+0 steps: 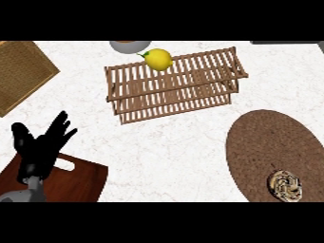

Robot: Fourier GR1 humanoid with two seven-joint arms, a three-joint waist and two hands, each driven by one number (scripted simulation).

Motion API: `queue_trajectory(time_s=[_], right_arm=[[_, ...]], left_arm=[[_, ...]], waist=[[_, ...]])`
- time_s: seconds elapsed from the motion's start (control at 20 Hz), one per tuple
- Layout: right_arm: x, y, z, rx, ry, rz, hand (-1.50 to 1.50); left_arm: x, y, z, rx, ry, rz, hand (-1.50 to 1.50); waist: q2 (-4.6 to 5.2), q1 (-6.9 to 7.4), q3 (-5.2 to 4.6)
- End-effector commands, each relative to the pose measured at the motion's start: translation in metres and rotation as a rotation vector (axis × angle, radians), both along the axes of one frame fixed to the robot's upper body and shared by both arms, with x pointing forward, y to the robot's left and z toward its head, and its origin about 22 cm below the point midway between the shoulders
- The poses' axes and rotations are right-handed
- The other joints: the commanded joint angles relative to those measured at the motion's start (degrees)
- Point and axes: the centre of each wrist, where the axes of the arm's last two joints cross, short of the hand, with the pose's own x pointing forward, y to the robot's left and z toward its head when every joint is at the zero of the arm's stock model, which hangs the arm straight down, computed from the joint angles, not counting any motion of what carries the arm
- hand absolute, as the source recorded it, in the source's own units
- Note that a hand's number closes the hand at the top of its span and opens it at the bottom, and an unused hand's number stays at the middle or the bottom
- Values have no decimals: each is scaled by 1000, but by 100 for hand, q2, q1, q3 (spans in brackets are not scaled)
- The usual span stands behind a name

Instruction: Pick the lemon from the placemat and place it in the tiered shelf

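A woven basket [11,76] occupies the far left of the white marbled table [171,152], cut off by the view's left edge. Below it, at the lower left, a dark wooden cutting board [80,182] with a handle slot lies on the table. The left hand [43,142] shows above this board, fingers straight and spread, pointing up, grasping nothing.

In the centre, toward the far side, stands the wooden slatted tiered shelf [175,85]. The lemon [158,59] rests on the shelf's top tier, near its rear left corner. No hand touches it. Just behind the lemon, a grey bowl [129,46] is partly visible at the top of the view.

At the right lies the oval brown woven placemat [280,154], well apart from the shelf. A small round patterned object [286,185] sits on its lower right part; its identity cannot be determined. The right hand appears nowhere in the view.
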Motion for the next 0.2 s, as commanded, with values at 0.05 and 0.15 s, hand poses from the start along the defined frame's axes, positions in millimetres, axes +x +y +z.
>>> queue_trajectory(time_s=[0.05, 0.15], right_arm=[[-20, -55, -7, 1, 4, 49, -150], [-19, -80, 7, 6, -6, 50, -150]], left_arm=[[-8, 4, -18, -15, 52, 6, 0], [4, 0, -12, -10, 77, -10, 0]], waist=[[31, -4, -36], [56, 29, -37]])
